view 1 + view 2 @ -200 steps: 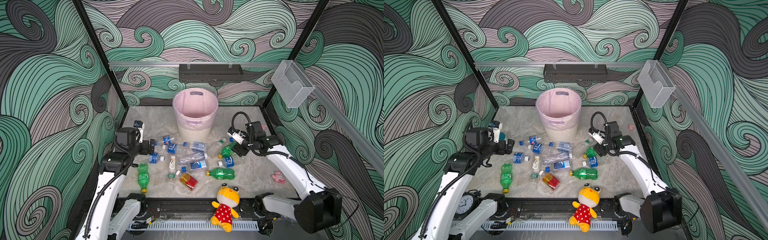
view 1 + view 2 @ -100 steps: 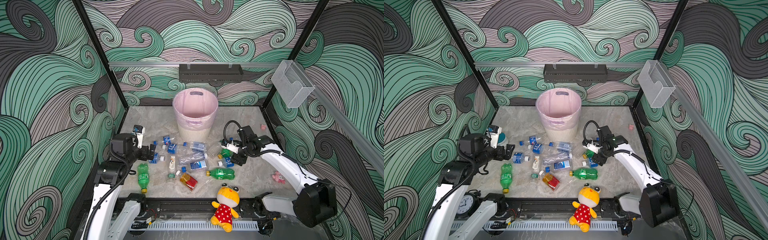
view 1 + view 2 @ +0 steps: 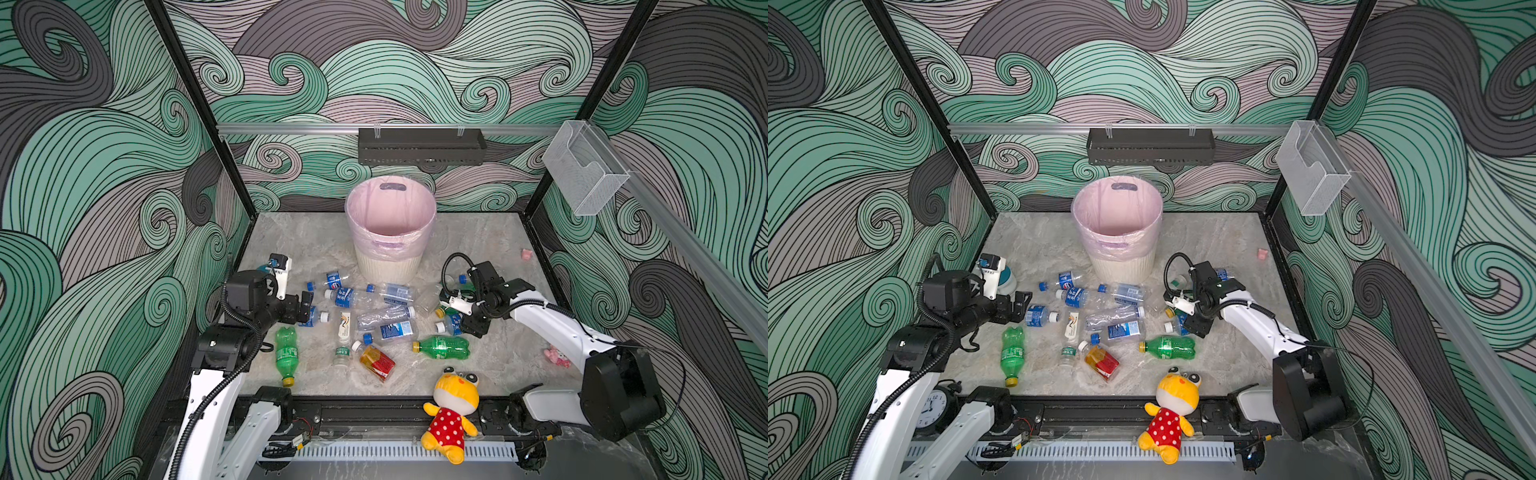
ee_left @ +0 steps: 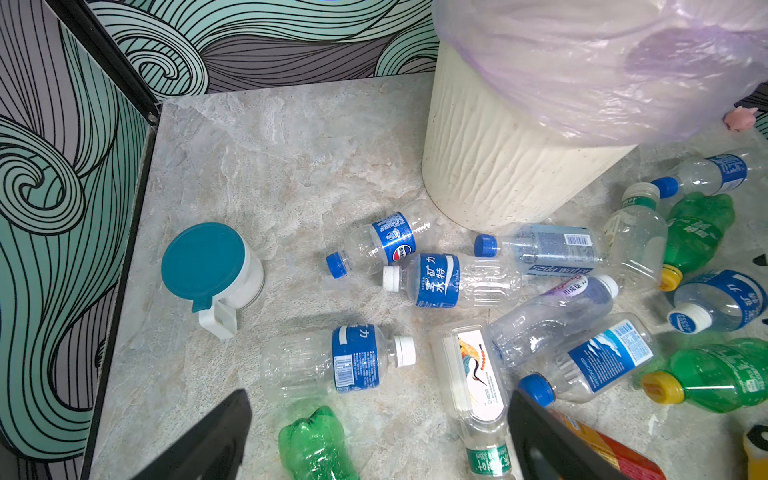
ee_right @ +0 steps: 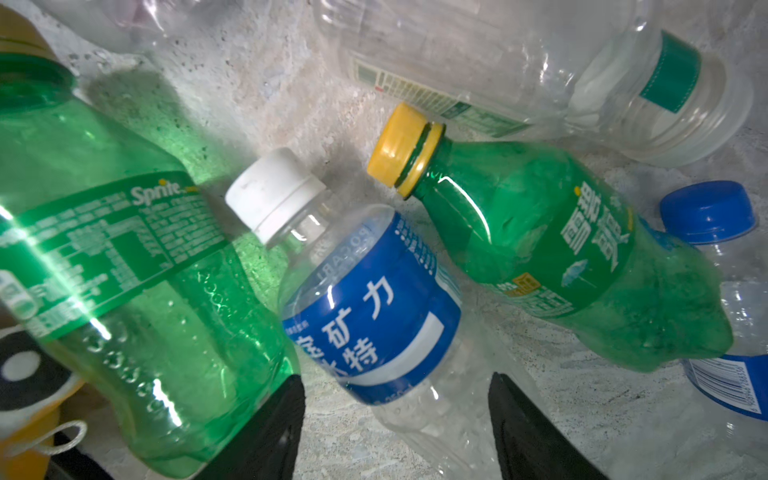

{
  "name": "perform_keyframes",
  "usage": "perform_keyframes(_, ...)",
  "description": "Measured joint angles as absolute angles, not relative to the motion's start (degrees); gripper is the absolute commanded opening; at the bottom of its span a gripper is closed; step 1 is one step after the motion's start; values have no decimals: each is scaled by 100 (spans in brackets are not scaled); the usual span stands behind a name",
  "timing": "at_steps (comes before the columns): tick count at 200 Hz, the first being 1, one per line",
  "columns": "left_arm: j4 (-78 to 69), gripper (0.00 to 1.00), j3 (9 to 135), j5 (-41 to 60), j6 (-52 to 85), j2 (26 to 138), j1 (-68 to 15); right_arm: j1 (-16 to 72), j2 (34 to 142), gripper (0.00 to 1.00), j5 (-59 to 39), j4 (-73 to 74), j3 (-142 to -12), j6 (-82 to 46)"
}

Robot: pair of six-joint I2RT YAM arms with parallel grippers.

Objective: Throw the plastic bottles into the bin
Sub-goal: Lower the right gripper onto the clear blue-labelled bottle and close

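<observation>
Swirly green walls (image 3: 83,208) stand around the grey stone floor (image 3: 478,245). Your big bin (image 3: 388,266) stands at the back, with the plastic bottles (image 3: 386,318) heaped in front of it. Your left gripper (image 3: 306,307) hangs wide open and empty. Your right gripper (image 5: 397,382) has its jaws apart around a blue-label bottle (image 5: 374,299), not squeezing. That slick round bottle may pop out, or the green bottle (image 5: 540,249) beside it may get pinched too.

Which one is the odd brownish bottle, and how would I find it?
Start at the big pink-lined bin at the back and come straight toward the front edge. Between two green bottles lies the amber bottle. It alone is orange-brown with a red and yellow label; its neighbours are clear or green.
</observation>
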State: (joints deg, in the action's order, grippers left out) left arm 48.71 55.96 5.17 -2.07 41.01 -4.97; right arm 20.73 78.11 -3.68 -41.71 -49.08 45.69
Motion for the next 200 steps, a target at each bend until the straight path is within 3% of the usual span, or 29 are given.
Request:
perform_keyframes(151,4836,99,5356,513,-185,3798,-497,2209,8936,77,-318,-3997,-5002,4541)
perform_keyframes(168,4838,99,5238,510,-167,3800,-497,2248,9039,74,-311,-3990,-5002,4495)
perform_keyframes(200,4836,99,5120,502,-84,3802,-497,2290,9078,60,-285,-3990,-5011,4379)
